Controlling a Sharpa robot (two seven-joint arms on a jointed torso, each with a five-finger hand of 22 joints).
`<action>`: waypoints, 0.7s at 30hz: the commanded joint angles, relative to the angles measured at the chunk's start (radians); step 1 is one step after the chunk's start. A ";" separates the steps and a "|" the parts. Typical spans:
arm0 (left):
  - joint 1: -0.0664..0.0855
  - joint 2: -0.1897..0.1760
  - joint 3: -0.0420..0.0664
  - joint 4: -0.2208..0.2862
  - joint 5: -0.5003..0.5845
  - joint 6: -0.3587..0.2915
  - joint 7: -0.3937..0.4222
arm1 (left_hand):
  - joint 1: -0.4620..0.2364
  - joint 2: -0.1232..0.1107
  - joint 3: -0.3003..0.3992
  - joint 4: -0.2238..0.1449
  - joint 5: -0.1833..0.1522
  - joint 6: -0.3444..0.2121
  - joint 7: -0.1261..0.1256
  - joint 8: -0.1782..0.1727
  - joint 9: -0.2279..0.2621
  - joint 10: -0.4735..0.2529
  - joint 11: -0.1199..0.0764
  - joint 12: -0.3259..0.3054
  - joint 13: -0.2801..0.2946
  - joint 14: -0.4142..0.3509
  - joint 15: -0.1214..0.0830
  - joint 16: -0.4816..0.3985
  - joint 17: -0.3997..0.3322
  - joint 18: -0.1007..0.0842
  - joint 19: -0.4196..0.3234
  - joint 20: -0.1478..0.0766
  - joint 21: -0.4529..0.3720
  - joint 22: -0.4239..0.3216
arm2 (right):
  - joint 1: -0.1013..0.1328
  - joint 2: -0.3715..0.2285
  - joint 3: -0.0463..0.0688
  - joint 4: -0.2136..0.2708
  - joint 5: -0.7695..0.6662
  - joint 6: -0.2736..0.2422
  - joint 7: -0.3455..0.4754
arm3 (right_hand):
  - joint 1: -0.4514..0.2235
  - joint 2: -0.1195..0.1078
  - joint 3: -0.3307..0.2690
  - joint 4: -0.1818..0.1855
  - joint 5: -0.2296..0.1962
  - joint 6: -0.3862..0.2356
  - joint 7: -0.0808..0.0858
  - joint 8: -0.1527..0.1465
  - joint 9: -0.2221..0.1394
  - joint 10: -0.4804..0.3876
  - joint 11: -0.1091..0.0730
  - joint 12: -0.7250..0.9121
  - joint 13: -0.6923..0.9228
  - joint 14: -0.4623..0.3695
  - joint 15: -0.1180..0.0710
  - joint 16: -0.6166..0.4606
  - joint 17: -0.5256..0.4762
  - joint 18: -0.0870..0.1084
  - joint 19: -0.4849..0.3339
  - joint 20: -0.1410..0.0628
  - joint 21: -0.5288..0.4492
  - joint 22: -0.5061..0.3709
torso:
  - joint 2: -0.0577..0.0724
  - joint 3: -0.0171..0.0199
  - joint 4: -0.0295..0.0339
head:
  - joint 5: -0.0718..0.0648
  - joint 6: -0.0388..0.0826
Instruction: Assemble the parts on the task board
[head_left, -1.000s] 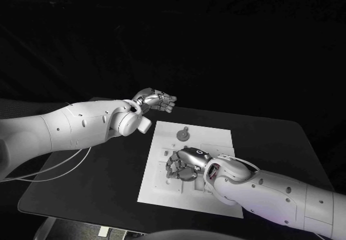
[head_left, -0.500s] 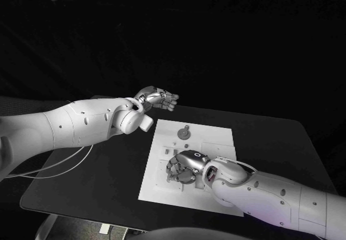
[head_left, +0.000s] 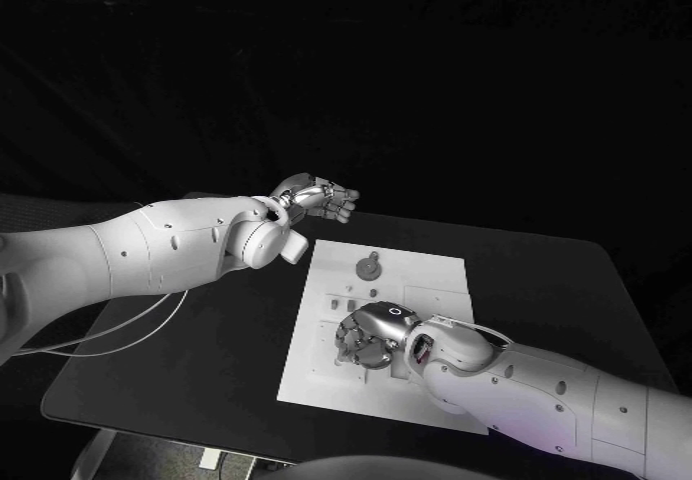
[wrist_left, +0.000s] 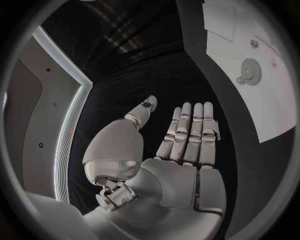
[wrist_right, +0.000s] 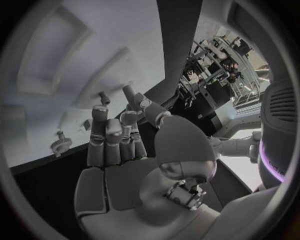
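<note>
Head view: right robot hand (head_left: 372, 335) over the task board (head_left: 427, 272), no writing legible.

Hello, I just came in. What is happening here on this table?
A robot is assembling small parts on the white task board. Its right hand is down over the board's middle, fingers curled at the parts there; whether it holds one, I cannot tell. Its left hand hangs above the table beyond the board's far corner, fingers straight and holding nothing. A round grey part lies untouched near the far end.
</note>
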 joint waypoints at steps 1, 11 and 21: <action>0.001 0.003 0.001 0.001 0.002 0.002 0.009 | 0.010 0.001 -0.006 0.000 0.000 0.002 -0.003 0.006 -0.001 0.006 0.000 -0.004 -0.002 0.000 0.000 -0.006 0.001 0.017 -0.008 0.001 -0.004 0.001 | -0.002 0.003 -0.001 0.000 -0.023 0.002 0.000 | 0.002 0.004 0.008 0.000 0.003 0.038 0.031 0.005 0.000 -0.002 -0.005 0.000 0.001 0.002 -0.006 0.005 0.001 0.014 0.004 -0.006 0.007 0.017 | 0.001 -0.0011 0.0003 | 0.003 -0.002; 0.001 0.002 0.001 0.001 0.002 0.003 0.009 | 0.011 0.002 -0.007 0.000 0.000 0.002 -0.003 0.006 -0.002 0.006 0.000 -0.005 -0.002 0.000 0.000 -0.007 0.002 0.016 -0.008 0.001 -0.004 0.002 | -0.002 0.008 -0.002 0.008 -0.026 0.002 0.001 | 0.002 0.004 0.008 0.000 0.003 0.039 0.031 0.005 0.001 -0.002 -0.005 0.001 0.001 0.003 -0.006 0.006 0.002 0.014 0.005 -0.007 0.008 0.017 | 0.000 -0.0032 0.0013 | 0.005 -0.006; 0.001 0.002 0.001 0.000 0.002 0.004 0.007 | 0.011 0.002 -0.007 0.000 0.000 0.001 -0.003 0.006 -0.002 0.006 0.000 -0.005 -0.003 0.000 0.000 -0.008 0.002 0.016 -0.008 0.000 -0.004 0.002 | -0.002 0.009 -0.003 0.006 -0.028 0.006 0.001 | 0.003 0.005 0.009 0.001 0.003 0.039 0.031 0.006 0.001 -0.002 -0.005 0.001 0.002 0.003 -0.006 0.006 0.002 0.014 0.006 -0.007 0.008 0.017 | 0.000 -0.0024 0.0007 | 0.011 -0.008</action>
